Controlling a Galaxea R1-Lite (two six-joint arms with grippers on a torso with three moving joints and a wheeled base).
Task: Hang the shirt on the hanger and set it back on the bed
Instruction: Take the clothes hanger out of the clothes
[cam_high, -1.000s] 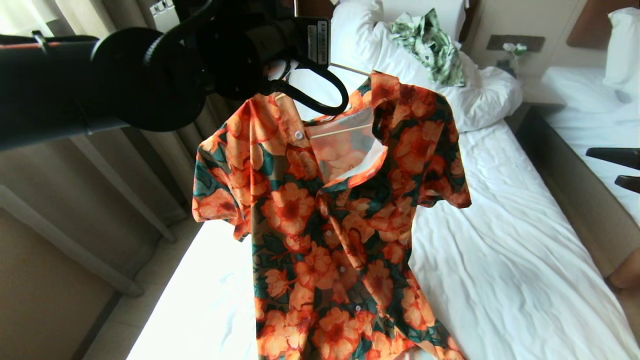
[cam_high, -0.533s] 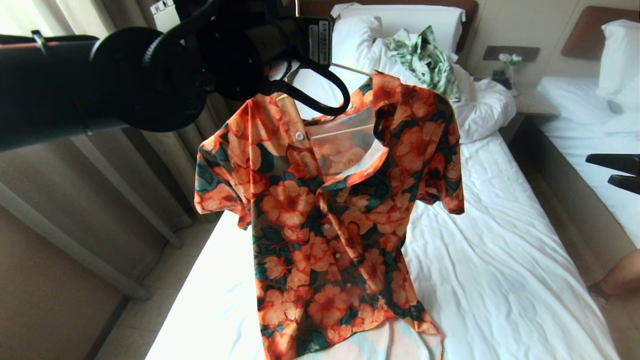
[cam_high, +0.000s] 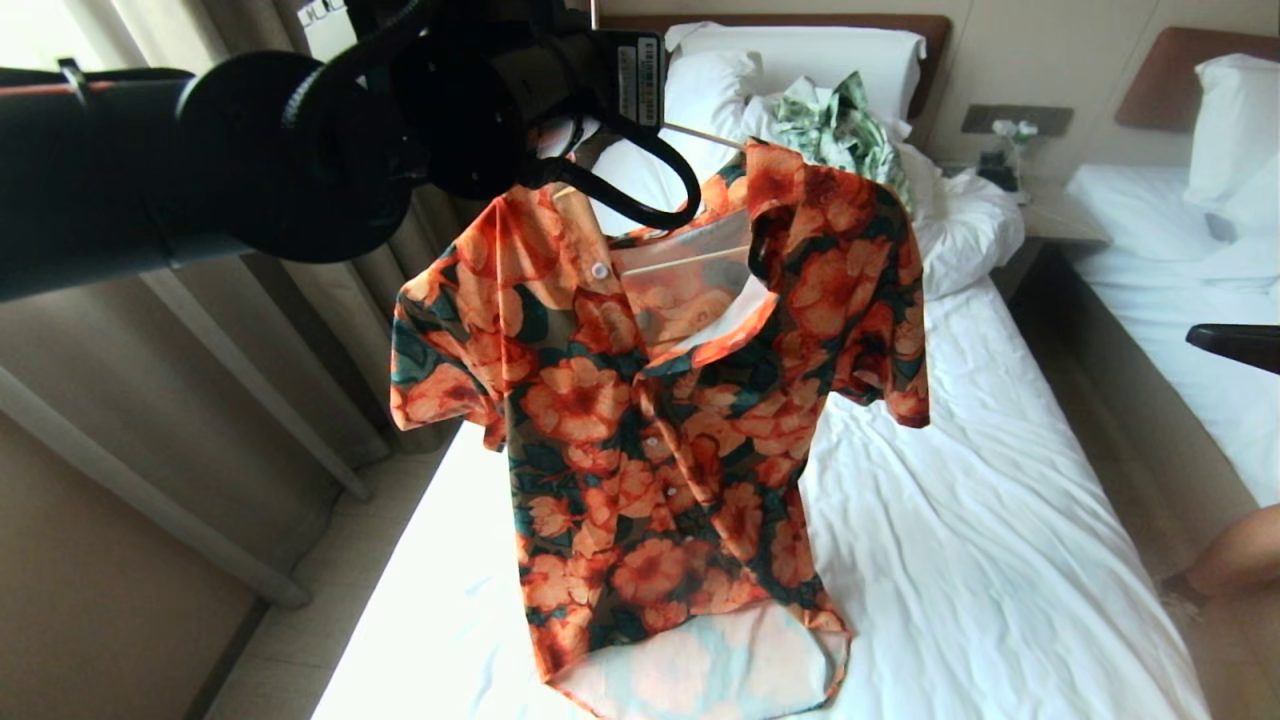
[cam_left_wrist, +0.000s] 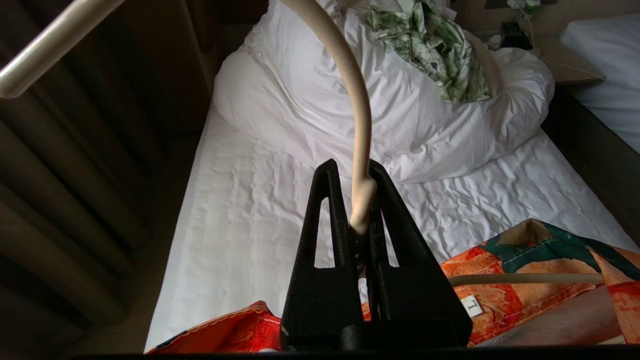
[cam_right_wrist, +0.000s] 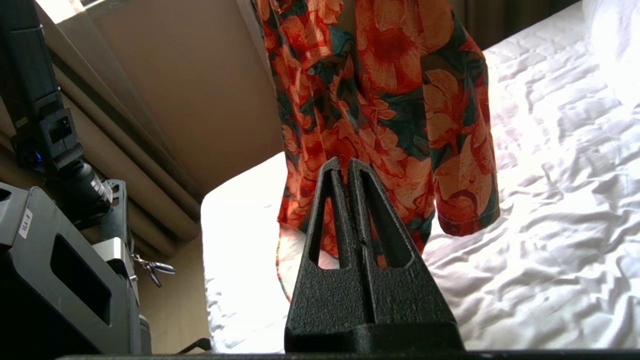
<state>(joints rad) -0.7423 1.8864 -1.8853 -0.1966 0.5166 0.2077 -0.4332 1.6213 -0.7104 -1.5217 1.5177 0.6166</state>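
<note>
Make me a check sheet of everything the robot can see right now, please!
Surface: bed, wrinkled white sheet, bunched duvet near the pillow.
Job's things: flowered shirt hangs on the cream hanger, held up above the bed.
Clutter: green leaf-print garment on the duvet.
End effectors: left end effector shut on the hanger's hook; right end effector shut, empty, beside the shirt.
Cables: black cable looping off the left arm.
Surroundings: curtains, second bed, nightstand.
</note>
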